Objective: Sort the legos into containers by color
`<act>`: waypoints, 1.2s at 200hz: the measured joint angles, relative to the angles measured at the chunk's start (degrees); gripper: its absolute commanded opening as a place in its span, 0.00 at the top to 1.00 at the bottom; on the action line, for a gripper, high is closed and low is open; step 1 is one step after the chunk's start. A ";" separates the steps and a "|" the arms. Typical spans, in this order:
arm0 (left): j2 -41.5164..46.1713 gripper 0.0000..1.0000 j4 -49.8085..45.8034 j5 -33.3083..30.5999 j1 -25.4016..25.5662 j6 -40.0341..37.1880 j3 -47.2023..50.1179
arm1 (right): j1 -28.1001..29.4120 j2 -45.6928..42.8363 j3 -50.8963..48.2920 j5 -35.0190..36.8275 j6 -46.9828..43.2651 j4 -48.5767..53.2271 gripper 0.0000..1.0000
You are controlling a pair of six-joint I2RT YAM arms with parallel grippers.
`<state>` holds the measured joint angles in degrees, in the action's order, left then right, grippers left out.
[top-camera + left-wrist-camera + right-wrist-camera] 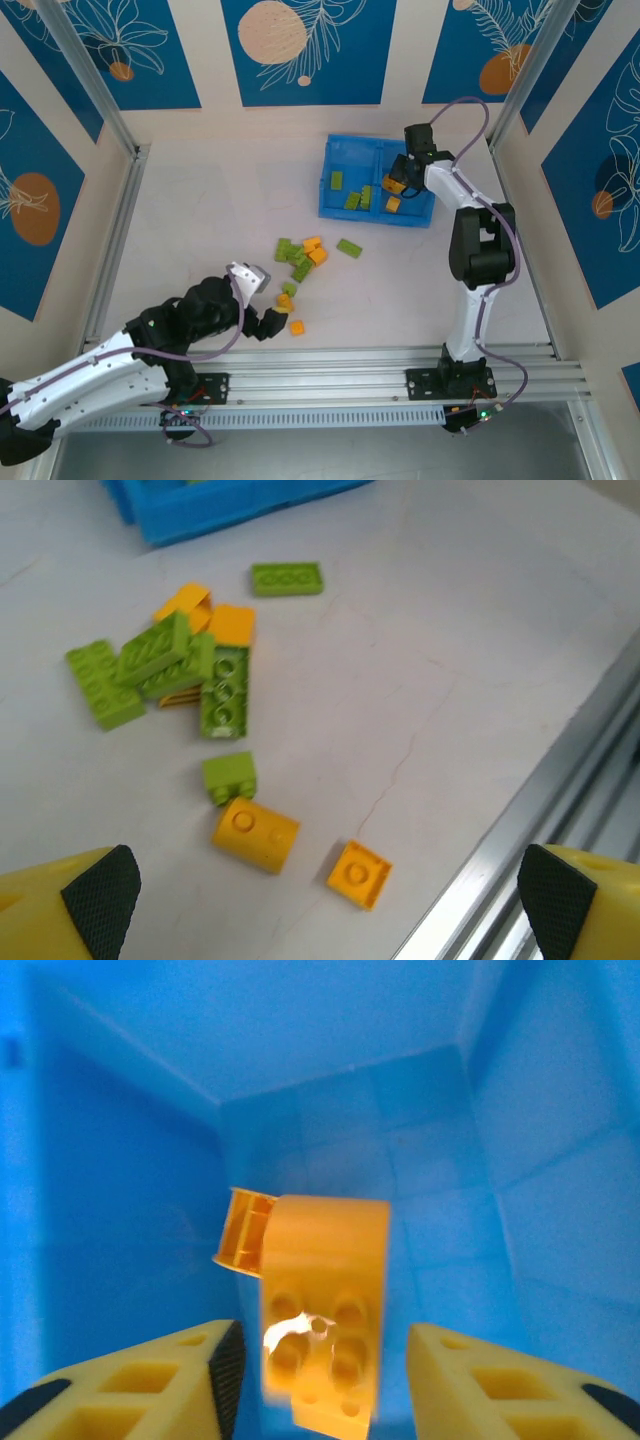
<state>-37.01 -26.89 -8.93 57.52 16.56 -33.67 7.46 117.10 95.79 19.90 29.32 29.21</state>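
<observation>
R gripper (398,182) hangs over the blue bin (326,180) at the far side of the worktop (200,220), above the R compartment (411,211). In the R wrist view its fingers (150,1380) stand apart with a blurred orange brick (325,1300) between them. There's a strip of blue on each side of the brick, so no grip. Can't tell if that brick lies on the bin floor or is in the air. A 2nd orange brick (240,1232) sits just behind it, partly hidden. From above, an orange lego (393,204) shows in the R compartment just beside the fingers, and three green legos (352,199) lie in the L compartment (345,160). L gripper (272,320) is raised near the front of the worktop, fingers (100,900) spread wide at the bottom corners of its wrist view, nothing between them. Just ahead of it lie a flat orange square (359,873) and an orange block (255,833), slightly apart. A small green block (229,776) is touching or nearly touching the orange block's far side. Beyond that is a mixed pile (170,660) of green and orange pcs, some stacked and tilted. Further on, a lone green plate (287,578) lies flat between the pile and the bin. All these loose pcs sit mid-worktop, well apart from the R gripper.
</observation>
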 measured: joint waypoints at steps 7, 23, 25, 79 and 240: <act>-0.85 0.00 -0.96 -0.92 0.00 0.76 -0.35 | 0.00 0.55 0.42 -0.24 0.26 0.83 0.45; -2.86 0.00 -2.62 -2.78 0.00 2.58 -0.90 | -0.07 0.85 0.96 -0.83 0.94 2.67 0.44; -3.13 0.00 -2.78 -2.99 0.00 2.75 -0.92 | -0.04 0.85 0.98 -0.83 1.03 2.73 0.44; -7.50 0.00 -4.24 -6.67 0.00 8.98 -1.20 | 0.02 -8.50 -3.10 -5.05 3.61 3.82 0.39; -45.86 0.10 -8.70 -10.51 -4.04 17.57 -23.69 | 15.87 -61.37 -38.93 -28.37 5.66 9.18 0.12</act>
<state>-82.87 -35.59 -19.44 53.47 34.13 -57.36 23.33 55.72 56.86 -8.47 34.98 38.39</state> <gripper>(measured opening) 0.905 0.871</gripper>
